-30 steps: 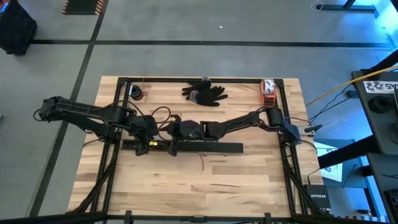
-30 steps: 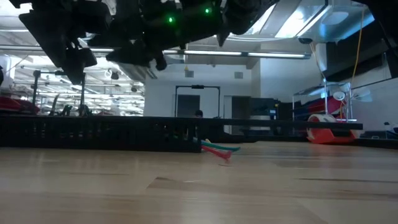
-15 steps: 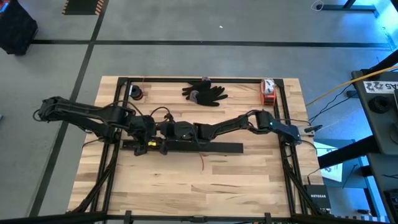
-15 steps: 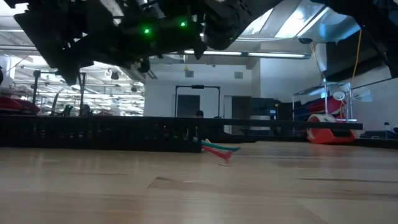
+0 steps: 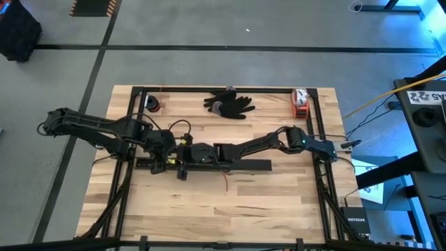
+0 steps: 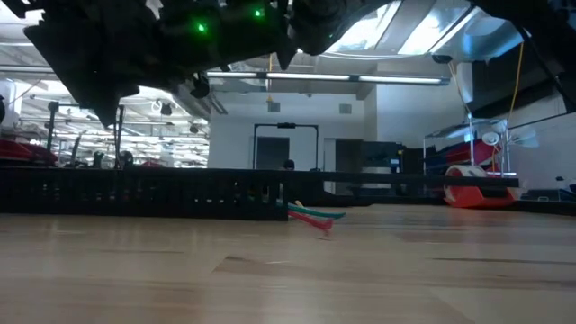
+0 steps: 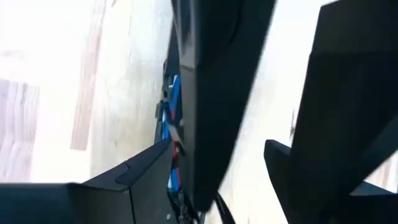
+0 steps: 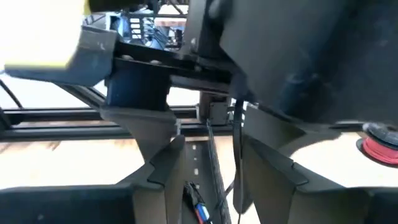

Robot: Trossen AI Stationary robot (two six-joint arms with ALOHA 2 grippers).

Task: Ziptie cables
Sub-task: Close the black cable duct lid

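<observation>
Right pincer (image 5: 187, 155) has slid left along the black bar (image 5: 240, 165) to meet the left pincer (image 5: 167, 148) mid-table (image 5: 279, 202); a handover looks near. Right jaws are narrowing, its grasp unclear; left jaws stay part open. Only the right wrist view shows the thin dark ziptie (image 8: 216, 163) between its fingers (image 8: 163, 167). The high view shows a cable loop (image 5: 180, 125) by the left pincer.

Where the left gripper (image 5: 169, 155) meets the right gripper (image 5: 185, 157), everything is buried under dark arm parts. The ziptie can't be made out, and the cables (image 6: 313, 216) are mostly hidden behind the slotted black bar (image 6: 144, 195).
</observation>
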